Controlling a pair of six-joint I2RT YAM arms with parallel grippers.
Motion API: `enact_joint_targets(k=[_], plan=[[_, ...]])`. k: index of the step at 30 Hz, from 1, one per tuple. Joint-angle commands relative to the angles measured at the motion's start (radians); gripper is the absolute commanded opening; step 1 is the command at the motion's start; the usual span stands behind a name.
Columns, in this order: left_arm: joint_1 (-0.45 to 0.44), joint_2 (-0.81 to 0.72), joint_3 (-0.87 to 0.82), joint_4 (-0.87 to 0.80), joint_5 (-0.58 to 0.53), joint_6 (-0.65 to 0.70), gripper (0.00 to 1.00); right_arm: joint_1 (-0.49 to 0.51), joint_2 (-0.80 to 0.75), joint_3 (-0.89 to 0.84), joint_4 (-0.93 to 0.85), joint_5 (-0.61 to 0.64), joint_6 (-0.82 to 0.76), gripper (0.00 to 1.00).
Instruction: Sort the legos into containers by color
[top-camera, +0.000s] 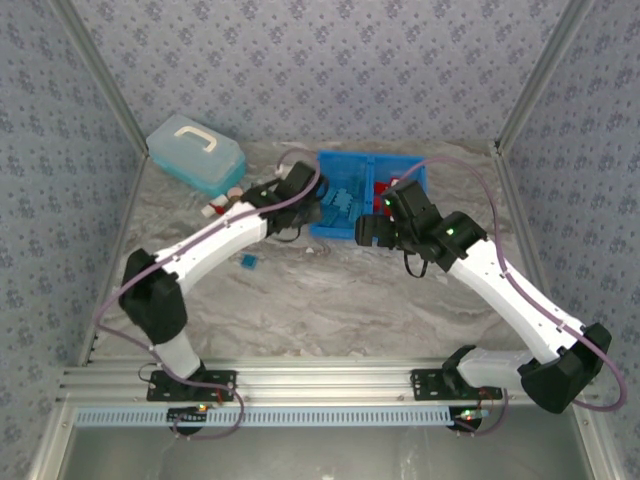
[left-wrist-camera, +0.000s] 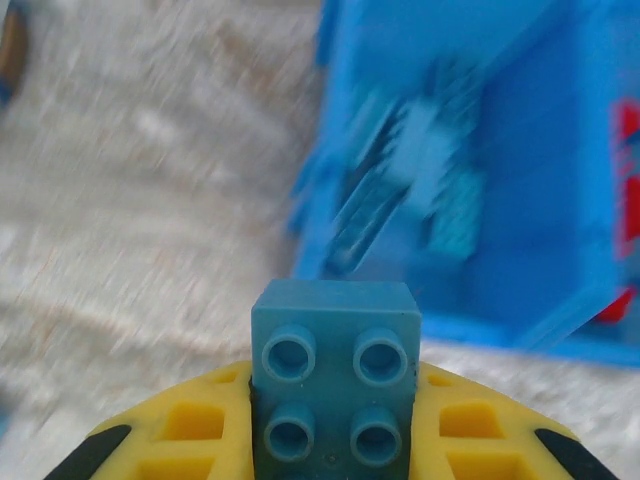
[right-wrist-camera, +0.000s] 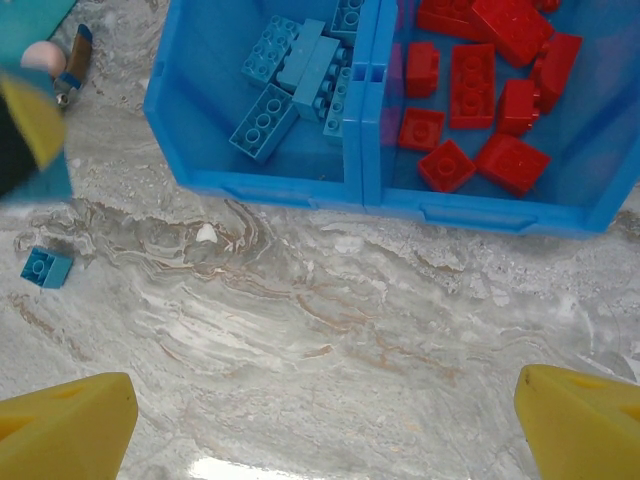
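- The blue bin (right-wrist-camera: 280, 185) is split by a centre divider: blue legos (right-wrist-camera: 265, 120) are held in the left compartment (right-wrist-camera: 200, 90), red legos (right-wrist-camera: 470, 75) in the right compartment (right-wrist-camera: 590, 130).
- A single blue lego (left-wrist-camera: 335, 350) is pinched in the left gripper (left-wrist-camera: 335, 455), just beside the bin's left wall.
- The right gripper (right-wrist-camera: 325, 420) is spread wide above the table (right-wrist-camera: 330, 330), on the bin's near side.
- A loose blue lego (right-wrist-camera: 47, 267) is left on the table, near-left of the bin.
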Motion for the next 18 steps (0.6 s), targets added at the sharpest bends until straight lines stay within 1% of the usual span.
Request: enact_joint_targets(k=[1,3,7,9,11,12,13,15,18], plan=[[0.006,0.192,0.163,-0.087,-0.050,0.114,0.25,0.003,-0.020,0.011,-0.028,0.020,0.009,1.00],[0.009,0.306,0.304,-0.118,-0.070,0.145,0.25,0.004,-0.027,0.013,-0.036,0.027,0.010,1.00],[0.023,0.505,0.546,-0.169,-0.029,0.188,0.25,0.005,-0.052,0.001,-0.042,0.038,0.015,1.00],[0.023,0.588,0.654,-0.197,0.001,0.209,0.29,0.003,-0.064,-0.008,-0.046,0.043,0.019,1.00],[0.023,0.650,0.733,-0.228,0.009,0.206,0.35,0.002,-0.072,-0.016,-0.050,0.046,0.023,1.00],[0.023,0.673,0.765,-0.241,0.014,0.206,0.41,0.002,-0.073,-0.017,-0.051,0.046,0.023,1.00],[0.023,0.686,0.786,-0.248,0.019,0.205,0.45,0.001,-0.075,-0.021,-0.050,0.046,0.023,1.00],[0.023,0.687,0.804,-0.253,0.033,0.201,0.47,0.001,-0.077,-0.022,-0.050,0.047,0.024,1.00],[0.013,0.640,0.802,-0.250,0.022,0.217,0.52,0.001,-0.078,-0.018,-0.048,0.045,0.022,1.00]])
